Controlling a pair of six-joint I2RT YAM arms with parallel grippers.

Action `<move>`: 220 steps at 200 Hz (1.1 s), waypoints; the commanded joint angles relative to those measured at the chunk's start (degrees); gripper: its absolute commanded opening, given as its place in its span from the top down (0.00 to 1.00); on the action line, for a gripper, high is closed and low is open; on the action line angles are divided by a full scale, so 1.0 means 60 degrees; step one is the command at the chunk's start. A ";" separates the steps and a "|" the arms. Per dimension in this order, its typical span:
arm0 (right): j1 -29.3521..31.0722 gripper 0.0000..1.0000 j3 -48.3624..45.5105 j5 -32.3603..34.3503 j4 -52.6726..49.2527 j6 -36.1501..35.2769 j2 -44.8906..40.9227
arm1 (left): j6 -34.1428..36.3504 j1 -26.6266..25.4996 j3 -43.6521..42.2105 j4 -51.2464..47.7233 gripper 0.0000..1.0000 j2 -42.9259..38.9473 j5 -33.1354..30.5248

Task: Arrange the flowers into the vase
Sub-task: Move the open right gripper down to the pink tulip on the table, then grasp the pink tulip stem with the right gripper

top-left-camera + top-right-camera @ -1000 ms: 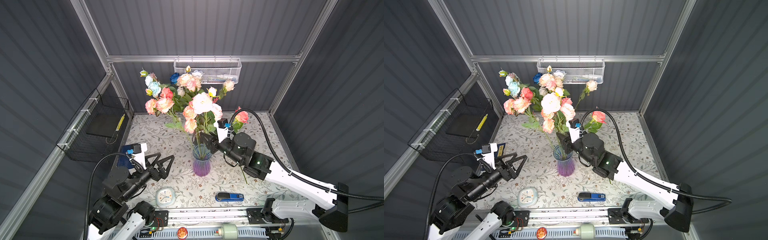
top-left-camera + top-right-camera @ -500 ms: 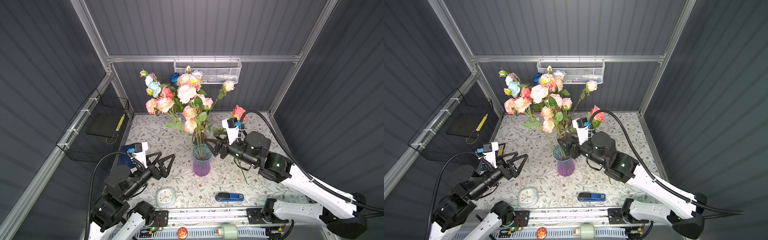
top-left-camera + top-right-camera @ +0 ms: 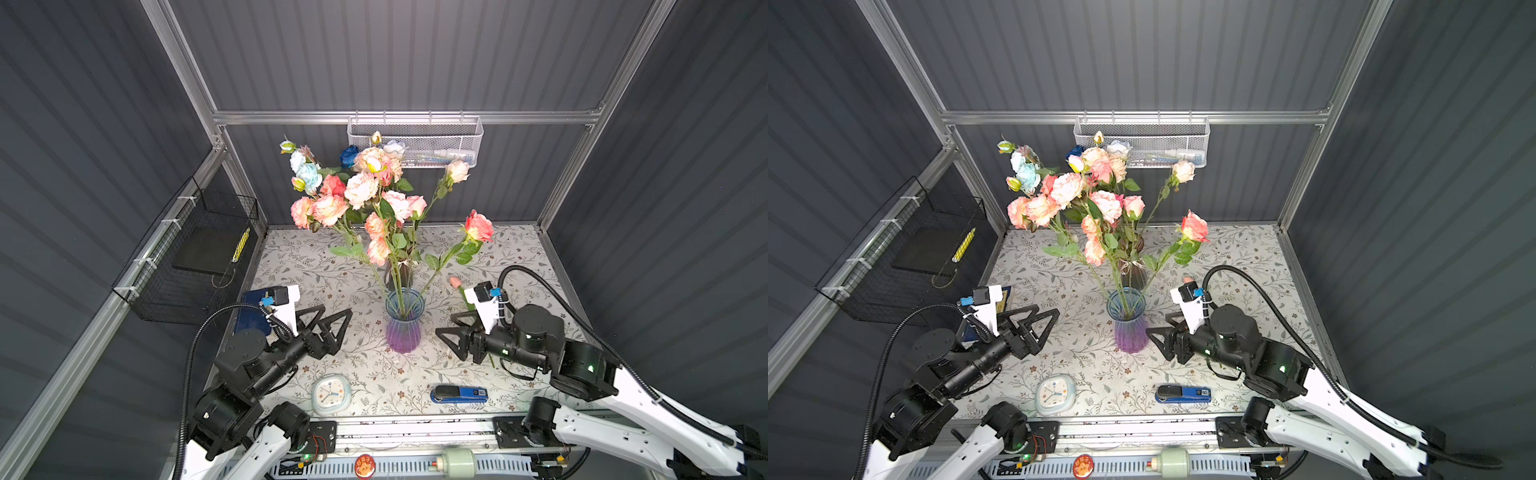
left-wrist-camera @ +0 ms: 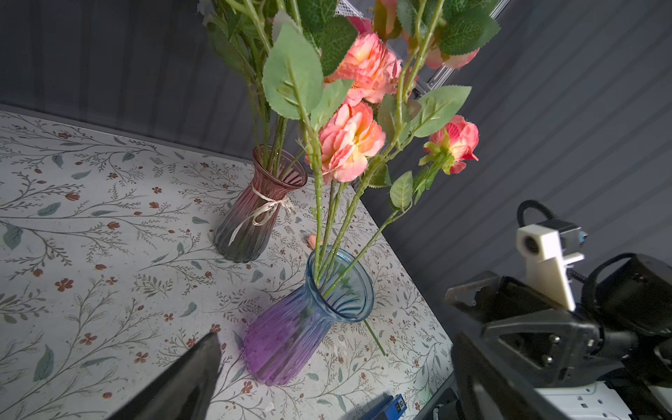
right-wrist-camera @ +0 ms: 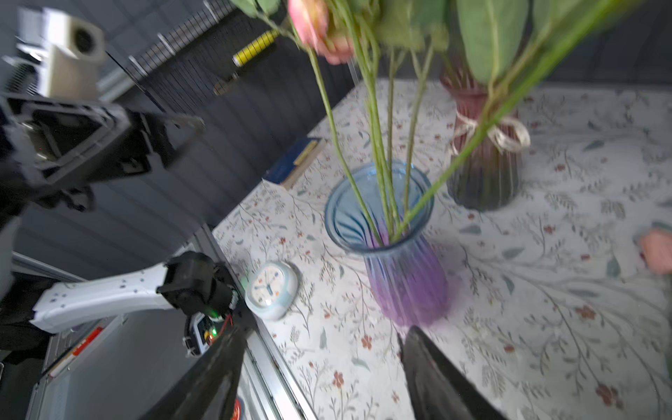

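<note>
The blue-and-purple glass vase [image 3: 404, 322] [image 3: 1128, 322] [image 4: 309, 316] [image 5: 392, 247] stands mid-table with several flowers [image 3: 376, 249] [image 3: 1094, 249] [image 4: 349, 142] in it; a pink-red rose [image 3: 478, 226] leans right. One pink bud [image 3: 455, 282] [image 5: 656, 251] lies on the table to the right, its stem running under my right arm. My left gripper [image 3: 334, 320] [image 3: 1040, 318] [image 4: 336, 367] is open and empty, left of the vase. On the vase's right, low over the table, my right gripper [image 3: 446, 328] [image 3: 1158, 326] [image 5: 320, 349] is open and holds nothing.
A dark red vase [image 4: 260, 211] [image 5: 483, 163] with a ribbon holds more flowers just behind. A clock [image 3: 331, 392] and blue stapler [image 3: 459, 394] lie near the front edge, a dark book [image 3: 253, 316] at left. Wire baskets hang on the left wall [image 3: 187, 257] and back wall [image 3: 415, 143].
My right gripper has drawn back from the stems above the vase, down and to the right, with its jaws wider. The blooms have settled and the pink-red rose leans right. The left arm has not moved.
</note>
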 commanded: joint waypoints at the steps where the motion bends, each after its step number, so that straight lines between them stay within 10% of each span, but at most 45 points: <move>1: 0.0031 0.29 -0.0807 0.0453 -0.0698 0.0635 0.0079 | -0.0096 -0.0030 -0.0132 0.0060 0.00 -0.0158 -0.0084; 133: -0.6053 0.33 -0.0353 -0.0138 -0.0109 0.0566 0.6306 | -0.0427 -0.0036 -0.0373 0.0071 0.00 -0.0562 0.0214; 220: -0.6470 0.48 0.1428 0.0467 -0.1521 -0.0069 0.8991 | -0.0144 -0.0033 -0.0146 -0.0553 0.00 -0.1111 -0.0105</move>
